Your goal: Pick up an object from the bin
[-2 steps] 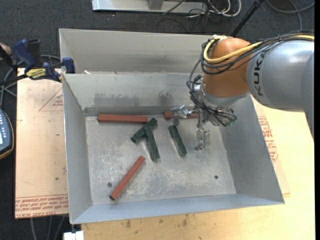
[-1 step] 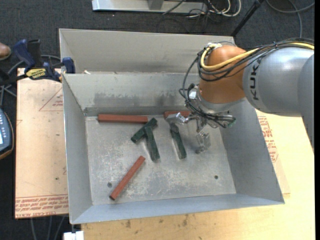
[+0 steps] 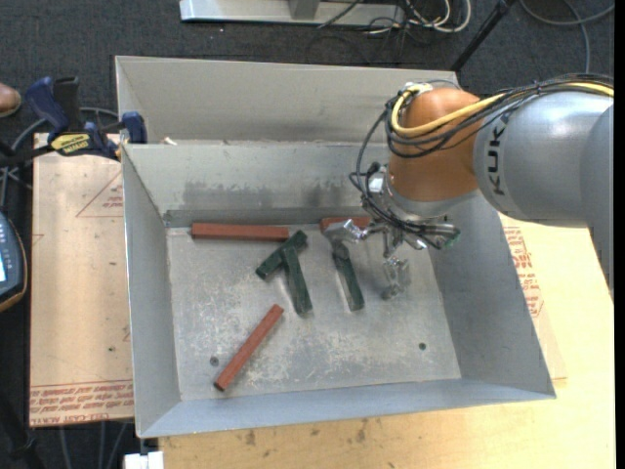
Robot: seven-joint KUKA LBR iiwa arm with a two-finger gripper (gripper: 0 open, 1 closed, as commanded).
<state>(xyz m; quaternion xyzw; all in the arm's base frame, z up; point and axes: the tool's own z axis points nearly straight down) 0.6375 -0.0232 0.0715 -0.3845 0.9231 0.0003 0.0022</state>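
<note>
My gripper (image 3: pixel 394 283) hangs below the arm's wrist over the bin floor, right of centre, with bare floor under it. Just to its left lies a short dark green bar (image 3: pixel 347 279), apart from the gripper. A small red-brown piece (image 3: pixel 348 226) sits at the back wall, behind and to the left of the gripper, partly hidden by the wrist. Nothing shows in the gripper.
Two dark green bars (image 3: pixel 289 270) lie crossed in an angle near the bin's middle. A long red-brown bar (image 3: pixel 239 231) rests along the back wall at the left. Another red-brown bar (image 3: pixel 248 347) lies slanted at the front left.
</note>
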